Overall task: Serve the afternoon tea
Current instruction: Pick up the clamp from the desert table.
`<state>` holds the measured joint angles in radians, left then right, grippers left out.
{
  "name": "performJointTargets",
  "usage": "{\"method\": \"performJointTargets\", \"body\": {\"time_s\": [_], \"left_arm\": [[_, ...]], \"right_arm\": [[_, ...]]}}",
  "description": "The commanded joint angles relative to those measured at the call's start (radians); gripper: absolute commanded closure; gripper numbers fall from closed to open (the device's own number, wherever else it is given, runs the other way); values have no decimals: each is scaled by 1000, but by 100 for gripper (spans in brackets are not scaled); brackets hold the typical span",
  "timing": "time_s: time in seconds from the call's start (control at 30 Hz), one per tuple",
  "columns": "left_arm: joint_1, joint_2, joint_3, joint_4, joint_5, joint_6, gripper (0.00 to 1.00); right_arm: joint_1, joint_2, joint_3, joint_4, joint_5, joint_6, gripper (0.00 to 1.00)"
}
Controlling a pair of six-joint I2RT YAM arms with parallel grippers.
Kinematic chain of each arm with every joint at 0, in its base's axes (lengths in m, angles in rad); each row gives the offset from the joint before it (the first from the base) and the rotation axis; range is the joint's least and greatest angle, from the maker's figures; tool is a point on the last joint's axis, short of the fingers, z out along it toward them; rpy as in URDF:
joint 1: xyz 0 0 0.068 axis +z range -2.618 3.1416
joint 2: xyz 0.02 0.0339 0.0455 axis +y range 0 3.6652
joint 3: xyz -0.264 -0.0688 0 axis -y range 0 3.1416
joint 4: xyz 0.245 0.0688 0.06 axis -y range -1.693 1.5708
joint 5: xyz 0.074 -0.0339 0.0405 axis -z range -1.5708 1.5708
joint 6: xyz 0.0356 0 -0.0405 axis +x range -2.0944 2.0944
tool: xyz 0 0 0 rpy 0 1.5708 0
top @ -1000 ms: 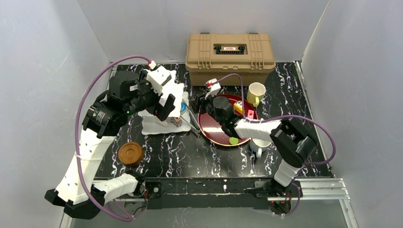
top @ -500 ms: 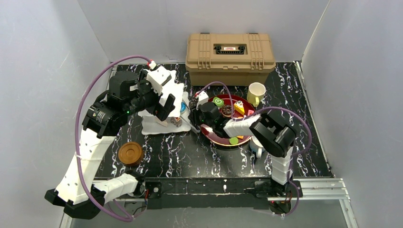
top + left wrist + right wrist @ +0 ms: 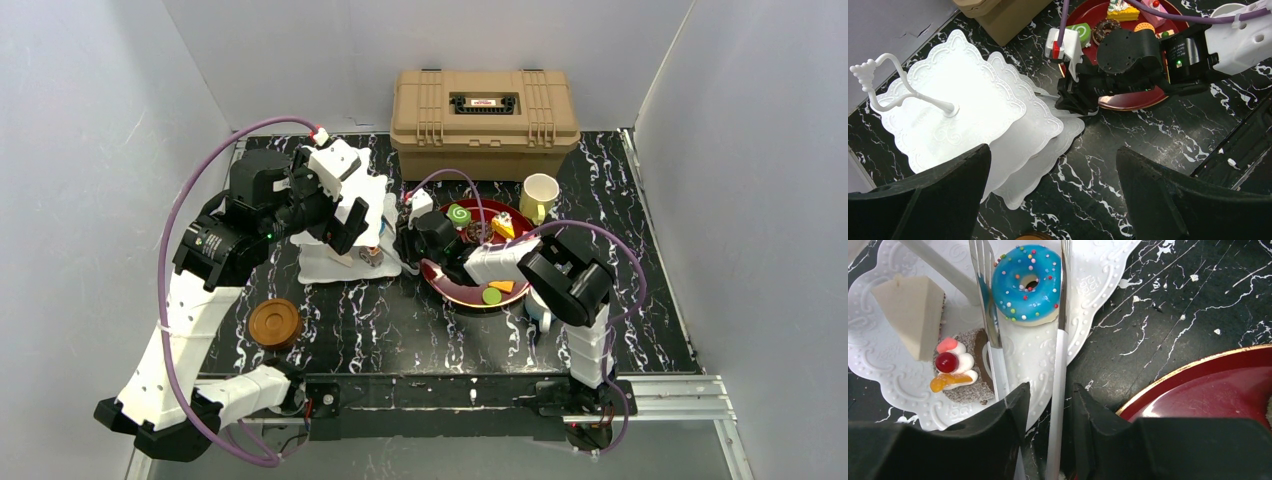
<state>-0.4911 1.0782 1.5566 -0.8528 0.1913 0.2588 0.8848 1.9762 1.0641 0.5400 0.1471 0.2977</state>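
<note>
On a wavy-edged tier of the white stand [image 3: 1088,285], the blue donut [image 3: 1026,282] lies between the two tips of the tongs [image 3: 1057,370], which touch it at three and nine o'clock. I cannot tell whether it rests on the tier or hangs just above it. My right claw [image 3: 1048,405] is partly open around the tongs' arms, not pressing them together.

On the same tier, a white wedge cake [image 3: 910,315] lies at nine o'clock of the donut and a brown cake with cream and a cherry [image 3: 958,372] at seven o'clock. The dark red tray [image 3: 1208,385] lies at four o'clock, just beside the stand's rim.

From above, the tray carries a green roll [image 3: 459,214] at its twelve o'clock and a yellow cake [image 3: 503,226] at one o'clock. The cream-yellow mug [image 3: 540,193] stands at two o'clock of the tray. The white mug [image 3: 540,305] is at four o'clock, half hidden by my right arm. The tan case [image 3: 485,108] sits at twelve o'clock. The brown coasters [image 3: 275,322] lie at seven o'clock of the stand.

My left claw [image 3: 1053,200] hangs above the stand, jaws spread wide, holding nothing.
</note>
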Motion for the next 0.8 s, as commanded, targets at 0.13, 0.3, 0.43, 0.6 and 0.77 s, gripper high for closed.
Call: {"method": "performJointTargets", "body": {"time_s": [0.13,0.3,0.43,0.6,0.77], "left_arm": [[3,-9,9,-1,17,-4,7],[3,-10,10,0,16,-5,7],[3,-11,10,3,15,-4,7],[3,-13,9,3,11,2,7],[3,-11,14,4,14,2,7]], "right_arm": [[8,-80,-2,26,72,-38,50],[8,-78,38,1,80,-50,49],[8,-36,83,-60,51,-49,49],[8,2,102,-123,11,-43,49],[10,28,139,-198,-14,-50,52]]}}
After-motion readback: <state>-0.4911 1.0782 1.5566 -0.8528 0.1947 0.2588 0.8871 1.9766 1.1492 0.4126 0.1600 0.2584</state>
